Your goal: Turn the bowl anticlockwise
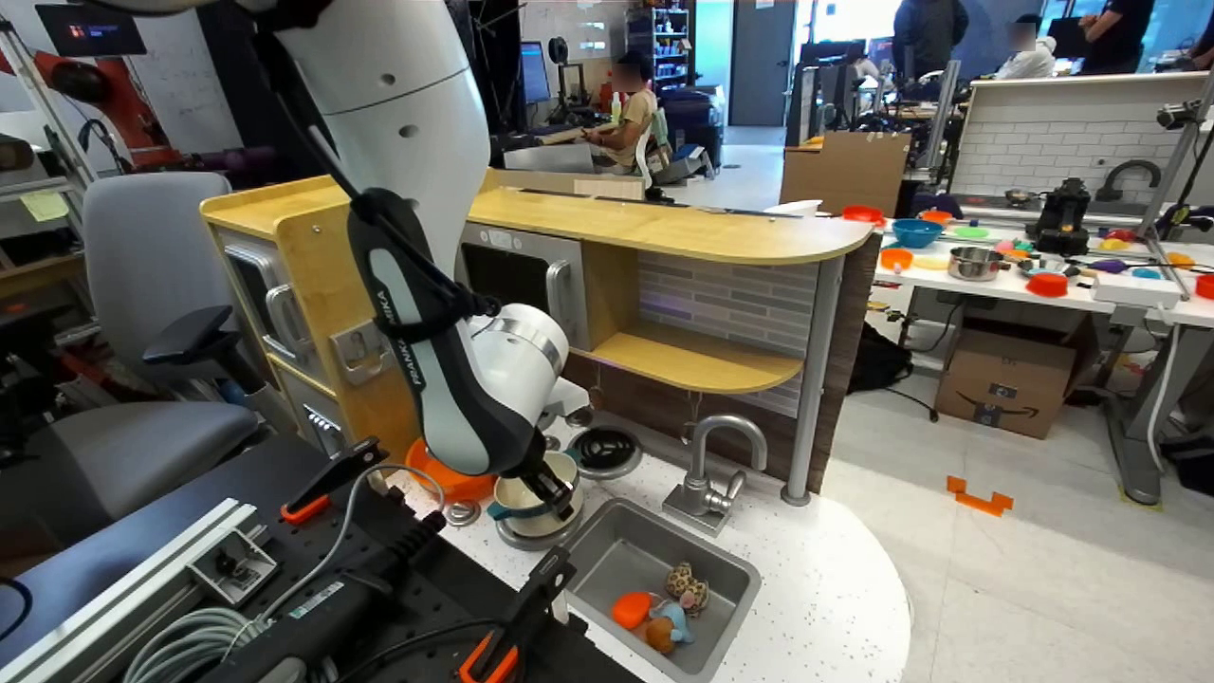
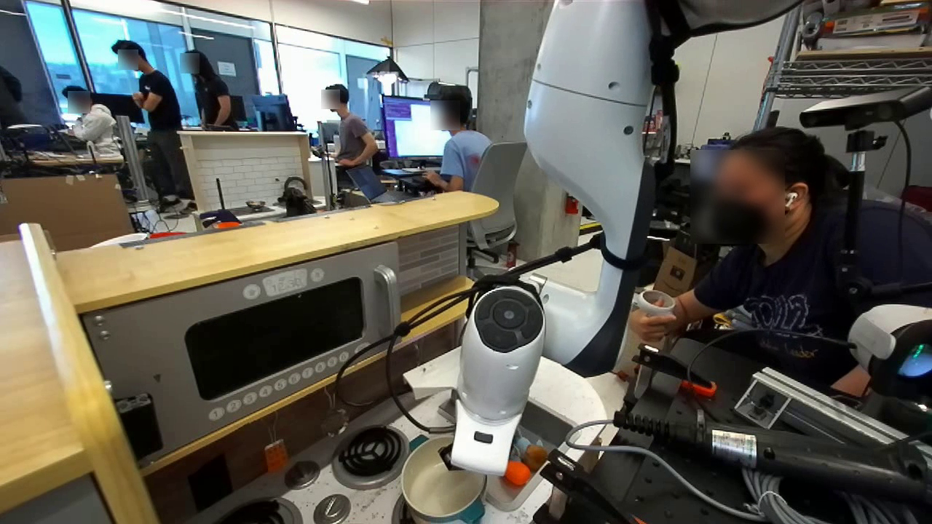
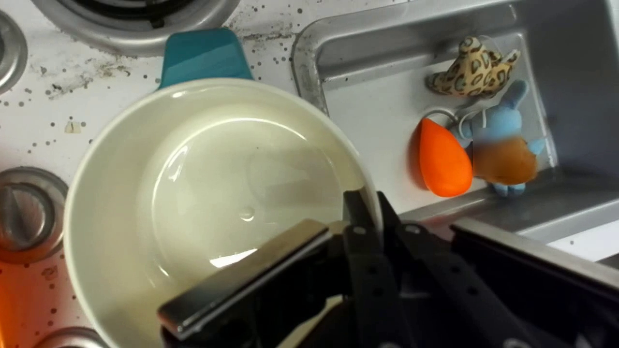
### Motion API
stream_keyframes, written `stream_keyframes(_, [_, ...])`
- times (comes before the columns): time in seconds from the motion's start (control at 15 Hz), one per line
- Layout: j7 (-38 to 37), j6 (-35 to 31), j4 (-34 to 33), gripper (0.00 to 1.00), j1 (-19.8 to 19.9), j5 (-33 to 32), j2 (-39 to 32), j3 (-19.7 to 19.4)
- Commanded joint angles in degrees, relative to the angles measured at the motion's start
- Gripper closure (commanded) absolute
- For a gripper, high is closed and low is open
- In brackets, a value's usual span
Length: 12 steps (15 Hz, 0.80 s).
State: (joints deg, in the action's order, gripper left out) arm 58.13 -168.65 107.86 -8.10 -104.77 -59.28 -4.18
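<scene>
Your bowl (image 3: 232, 174): cream inside, with a teal handle (image 3: 205, 55)
Your gripper (image 3: 370, 198): mostly black
Your sink (image 3: 372, 106): grey
Teardrop piece (image 3: 444, 162): bright orange
Leopard toy (image 3: 471, 72): tan with dark spots
Two-tone toy (image 3: 503, 154): light blue and brown
Your countertop (image 3: 113, 94): white, dark-speckled

Above the bench's (image 1: 816, 588) far edge, the microwave (image 2: 273, 338) shows "12:30" and buttons (image 2: 280, 386) numbered from 1. "FRANKA EMIKA" marks the arm (image 1: 436, 223), "Leader" a dark shirt (image 2: 801, 280), a smile-arrow logo (image 1: 1007, 411) the box (image 1: 1005, 365) beyond.
</scene>
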Motion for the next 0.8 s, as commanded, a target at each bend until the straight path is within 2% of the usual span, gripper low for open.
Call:
stream_keyframes(0.0, [2.0, 0.7, -2.2, 0.69, 0.4, 4.2, -1.6, -0.6])
stream_keyframes(0.13, [1.9, 0.5, -2.6, 0.61, 0.3, 5.1, -1.6, -0.8])
stream_keyframes(0.2, [1.9, 1.8, -2.3, 0.53, 2.2, 4.1, -1.3, 1.1])
stream_keyframes(0.4, [0.9, 2.7, -1.7, 0.32, 2.3, 3.6, -0.6, 1.6])
stream_keyframes(0.67, [0.2, 2.7, 1.8, 0.02, 2.8, 6.5, 1.9, 2.6])
stream_keyframes(0.73, [0.1, 2.4, 3.3, 0.0, 3.1, 7.6, 3.0, 2.9])
